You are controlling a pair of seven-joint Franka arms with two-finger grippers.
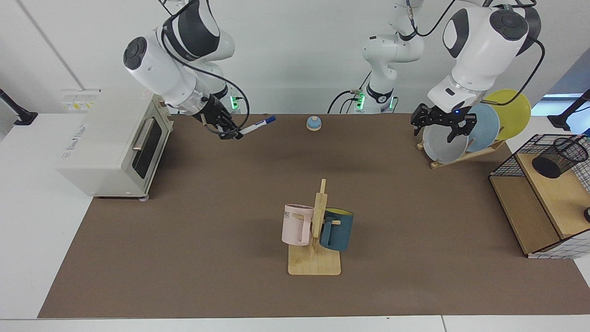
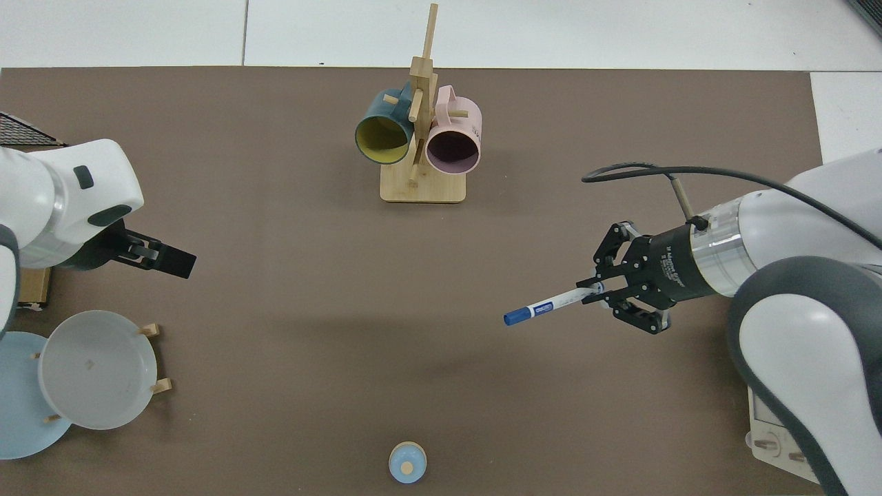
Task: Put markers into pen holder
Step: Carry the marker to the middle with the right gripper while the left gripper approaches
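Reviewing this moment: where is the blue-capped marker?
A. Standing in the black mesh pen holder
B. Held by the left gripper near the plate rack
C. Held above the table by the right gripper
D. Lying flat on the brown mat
C. The right gripper is shut on the marker at its tail end, blue cap pointing outward, above the mat; the pen holder sits apart on the wooden shelf.

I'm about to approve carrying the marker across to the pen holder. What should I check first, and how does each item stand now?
1. Right gripper shut on the marker: ok.
2. Marker clear of the table, blue cap pointing away from the gripper: ok.
3. Pen holder mouth unobstructed: ok.
4. Pen holder upright: not ok, tilted on the wire-grid shelf.
5. Left gripper open near the plate rack: ok.
6. Grip firmness: cannot tell.
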